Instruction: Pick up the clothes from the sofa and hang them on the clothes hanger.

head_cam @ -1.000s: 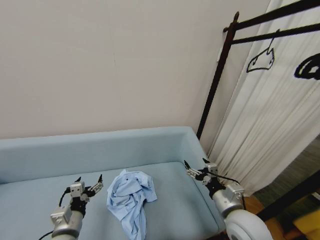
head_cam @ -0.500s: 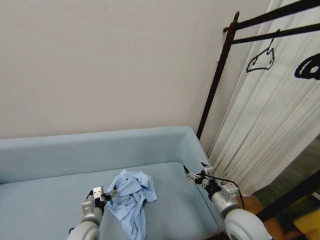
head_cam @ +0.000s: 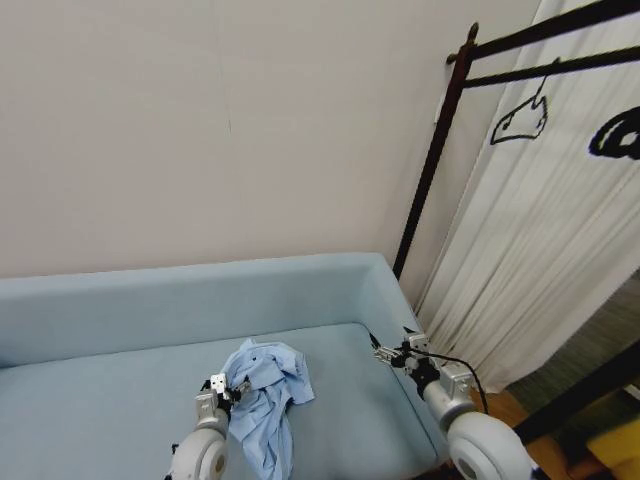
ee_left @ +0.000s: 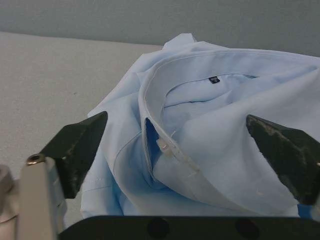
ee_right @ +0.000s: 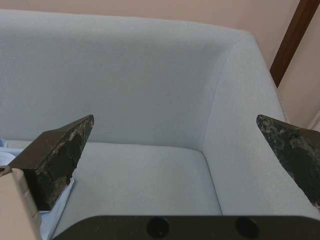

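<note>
A crumpled light-blue shirt (head_cam: 264,398) lies on the seat of the pale blue sofa (head_cam: 200,300). My left gripper (head_cam: 225,384) is at the shirt's left edge, open, with the collar (ee_left: 165,145) between its wide-spread fingers (ee_left: 75,145). The shirt (ee_left: 210,135) lies unlifted on the cushion. My right gripper (head_cam: 392,353) hovers open over the seat near the sofa's right arm, apart from the shirt, facing the backrest corner (ee_right: 220,100). A dark clothes rail (head_cam: 560,45) stands at the upper right with a hanger (head_cam: 522,118) on it.
A white curtain (head_cam: 540,260) hangs behind the rail on the right. The rail's dark post (head_cam: 432,160) stands just behind the sofa's right end. The plain wall (head_cam: 200,130) rises behind the sofa. Bare seat (head_cam: 80,400) lies left of the shirt.
My left gripper has travelled right across the seat until its fingers straddle the shirt's collar. The right gripper has drawn in slightly. The shirt has not moved.
</note>
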Available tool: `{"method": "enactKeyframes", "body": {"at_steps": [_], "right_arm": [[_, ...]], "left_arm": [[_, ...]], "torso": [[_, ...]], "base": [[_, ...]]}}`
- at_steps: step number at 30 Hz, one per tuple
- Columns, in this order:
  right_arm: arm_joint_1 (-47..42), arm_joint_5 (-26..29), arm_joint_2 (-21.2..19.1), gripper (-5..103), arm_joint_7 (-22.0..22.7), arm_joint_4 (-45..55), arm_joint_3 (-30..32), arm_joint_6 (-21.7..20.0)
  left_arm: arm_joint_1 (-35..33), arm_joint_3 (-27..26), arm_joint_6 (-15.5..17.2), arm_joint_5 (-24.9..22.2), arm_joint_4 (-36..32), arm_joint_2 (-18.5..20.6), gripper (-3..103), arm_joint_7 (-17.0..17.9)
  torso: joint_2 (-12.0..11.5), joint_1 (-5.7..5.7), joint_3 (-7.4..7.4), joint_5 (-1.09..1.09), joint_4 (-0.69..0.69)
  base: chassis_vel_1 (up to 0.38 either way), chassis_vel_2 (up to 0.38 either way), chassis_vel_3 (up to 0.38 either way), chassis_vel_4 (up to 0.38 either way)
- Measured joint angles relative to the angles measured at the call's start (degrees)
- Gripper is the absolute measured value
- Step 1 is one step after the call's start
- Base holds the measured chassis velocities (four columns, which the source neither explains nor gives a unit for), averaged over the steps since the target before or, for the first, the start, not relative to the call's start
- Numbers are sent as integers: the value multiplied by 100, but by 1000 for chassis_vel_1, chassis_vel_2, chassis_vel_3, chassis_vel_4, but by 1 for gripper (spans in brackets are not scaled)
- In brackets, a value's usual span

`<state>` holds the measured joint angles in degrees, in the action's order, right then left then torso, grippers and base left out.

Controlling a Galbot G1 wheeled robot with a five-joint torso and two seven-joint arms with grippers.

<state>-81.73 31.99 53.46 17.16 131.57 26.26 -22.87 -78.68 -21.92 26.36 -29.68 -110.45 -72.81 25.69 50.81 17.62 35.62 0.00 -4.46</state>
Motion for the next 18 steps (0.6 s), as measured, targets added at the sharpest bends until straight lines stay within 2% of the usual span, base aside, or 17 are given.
{"method": "enactKeyframes", "body": {"at_steps": [1,3,6,10,12,15,18], "right_arm": [[0,0,0,100,0,0,0,0],[25,1,-4,100,2,-22,-1,2],[42,2,-9,100,2,-33,-9,3],[80,11,-40,100,2,-63,-25,3],[87,15,-51,100,2,-69,-28,3],[105,29,-71,100,2,-82,-33,3],[115,38,-71,100,2,-85,-49,3]], "left_arm": [[0,0,0,0,0,0,91,0],[10,-12,30,-5,2,-1,80,11],[18,-17,41,-12,28,0,74,14],[21,-29,62,-35,56,-5,52,35],[20,-34,71,-45,61,-8,52,41],[16,-40,76,-68,74,-9,36,47],[16,-46,76,-71,73,-6,30,55]], "torso": [[0,0,0,0,0],[0,0,0,0,0],[0,0,0,0,0],[0,-1,0,0,0],[0,-1,0,0,0],[0,-1,0,0,0],[0,-1,0,0,0]], "base": [[0,0,0,0],[0,0,0,0],[0,0,0,0],[0,0,0,0],[0,0,0,0],[0,0,0,0],[0,0,0,0]]}}
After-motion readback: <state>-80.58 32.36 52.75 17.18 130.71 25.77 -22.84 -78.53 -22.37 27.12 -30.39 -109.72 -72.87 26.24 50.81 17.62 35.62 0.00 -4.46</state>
